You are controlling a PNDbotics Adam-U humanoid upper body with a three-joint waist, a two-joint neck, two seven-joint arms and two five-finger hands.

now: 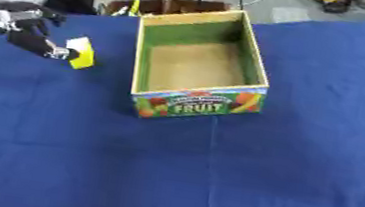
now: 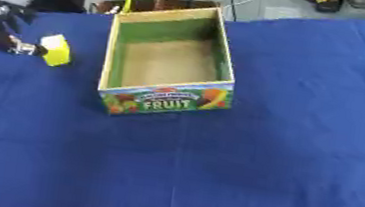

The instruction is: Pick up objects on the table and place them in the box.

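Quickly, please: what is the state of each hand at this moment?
Left hand: closed on the yellow block, left of the box.
Right hand: not in view.

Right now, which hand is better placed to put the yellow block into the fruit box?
The left hand. Its fingers are already pinching the yellow block, just left of the open fruit box. The right hand is not in view.

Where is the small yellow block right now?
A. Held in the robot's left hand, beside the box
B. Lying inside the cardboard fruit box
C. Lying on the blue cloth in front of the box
A: the small yellow block sits pinched in the left hand, left of the empty cardboard fruit box.
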